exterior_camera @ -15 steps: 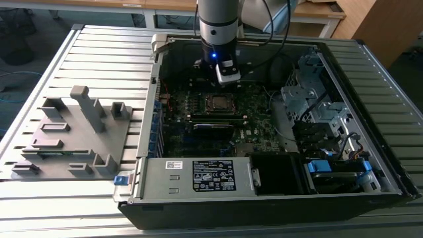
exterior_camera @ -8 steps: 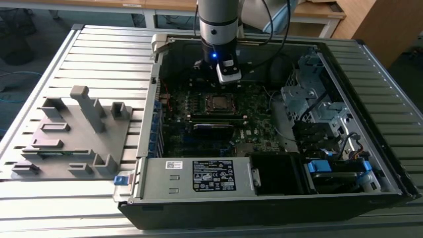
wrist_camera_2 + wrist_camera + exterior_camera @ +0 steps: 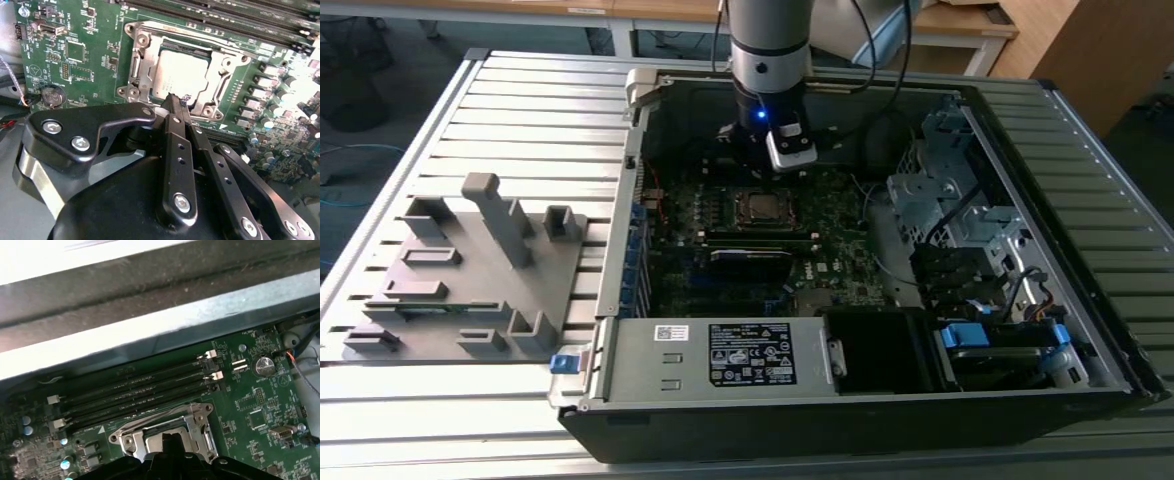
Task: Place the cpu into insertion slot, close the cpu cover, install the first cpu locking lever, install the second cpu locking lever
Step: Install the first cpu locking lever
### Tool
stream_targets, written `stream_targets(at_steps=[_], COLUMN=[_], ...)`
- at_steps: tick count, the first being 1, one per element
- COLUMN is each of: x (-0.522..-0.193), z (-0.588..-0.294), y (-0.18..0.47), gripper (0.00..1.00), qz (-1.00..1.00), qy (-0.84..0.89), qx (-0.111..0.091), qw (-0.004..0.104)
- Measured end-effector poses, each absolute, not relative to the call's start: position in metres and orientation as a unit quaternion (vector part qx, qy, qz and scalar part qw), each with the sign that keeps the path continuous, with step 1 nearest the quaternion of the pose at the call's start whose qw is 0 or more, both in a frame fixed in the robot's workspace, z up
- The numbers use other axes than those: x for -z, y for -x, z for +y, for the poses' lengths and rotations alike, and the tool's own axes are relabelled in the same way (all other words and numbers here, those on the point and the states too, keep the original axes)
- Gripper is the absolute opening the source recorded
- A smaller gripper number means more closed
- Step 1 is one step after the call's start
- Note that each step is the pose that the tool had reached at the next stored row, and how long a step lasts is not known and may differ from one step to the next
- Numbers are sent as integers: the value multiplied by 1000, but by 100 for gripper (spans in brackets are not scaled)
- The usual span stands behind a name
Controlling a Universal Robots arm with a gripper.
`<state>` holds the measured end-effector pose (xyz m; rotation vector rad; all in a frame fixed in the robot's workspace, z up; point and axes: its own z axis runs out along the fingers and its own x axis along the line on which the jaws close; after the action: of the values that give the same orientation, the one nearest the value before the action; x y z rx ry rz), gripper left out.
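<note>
Hovering low with its fingers pressed together and holding nothing, the end effector (image 3: pixel 177 100) points at the near edge of the cpu cover (image 3: pixel 145 52). Just beyond its tips, the cpu (image 3: pixel 182 75) lies flat in the insertion slot (image 3: pixel 167 49).

The gripper (image 3: pixel 176 98) hides the near edge of the chip (image 3: pixel 182 75) in the second wrist view; in the first wrist view the socket frame (image 3: pixel 165 427) is cut off.
</note>
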<state>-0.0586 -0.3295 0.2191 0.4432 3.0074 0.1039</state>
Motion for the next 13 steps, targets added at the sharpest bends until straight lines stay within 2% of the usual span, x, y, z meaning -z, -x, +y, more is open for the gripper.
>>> stream_targets(at_steps=[9,13], x=[-218,-218], z=[-332,-333], y=[57,57], gripper=[10,10], qz=[990,990], qy=[-130,-128], qx=[-10,-8], qw=[52,53])
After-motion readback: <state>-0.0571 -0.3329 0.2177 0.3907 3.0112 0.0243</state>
